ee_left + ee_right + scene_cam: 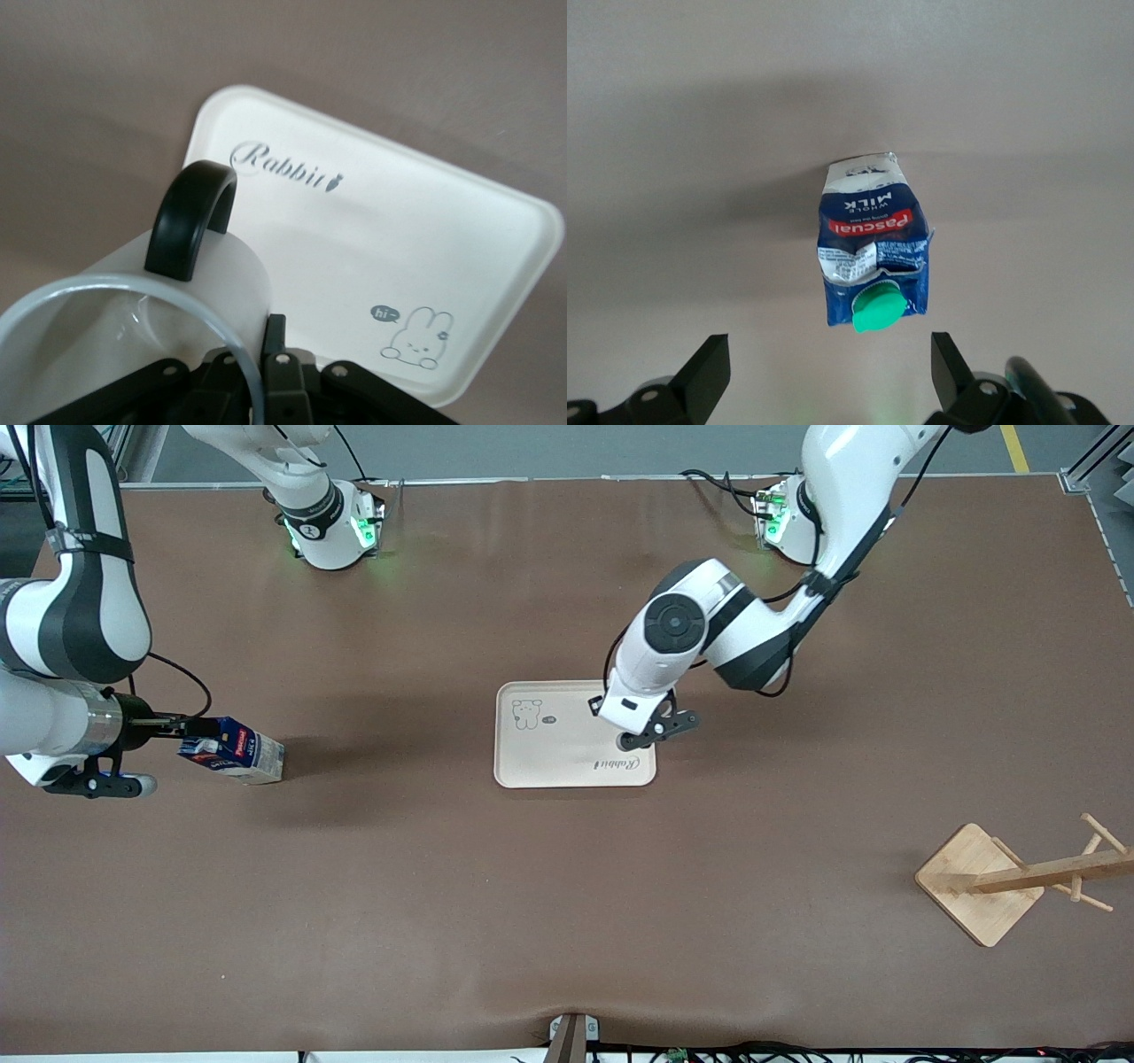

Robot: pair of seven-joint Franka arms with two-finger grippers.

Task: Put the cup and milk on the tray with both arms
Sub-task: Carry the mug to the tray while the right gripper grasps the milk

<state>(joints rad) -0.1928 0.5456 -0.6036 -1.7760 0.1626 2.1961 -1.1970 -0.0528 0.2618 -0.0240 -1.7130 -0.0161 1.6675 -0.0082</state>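
Note:
My left gripper (624,732) is over the cream tray (549,735), at the tray's end toward the left arm. In the left wrist view it (257,354) is shut on the rim of the white cup (199,297), whose black handle (190,221) points toward the tray (354,230). In the front view the arm hides the cup. The dark blue milk carton (232,750) stands upright on the table toward the right arm's end. My right gripper (174,727) is open and empty just beside it. In the right wrist view the carton (873,248) turns its green cap (879,311) toward the gripper (828,359).
A wooden rack with a square base (979,881) stands near the front camera at the left arm's end of the table. The brown table (567,912) reaches to an edge with cables along the bottom of the front view.

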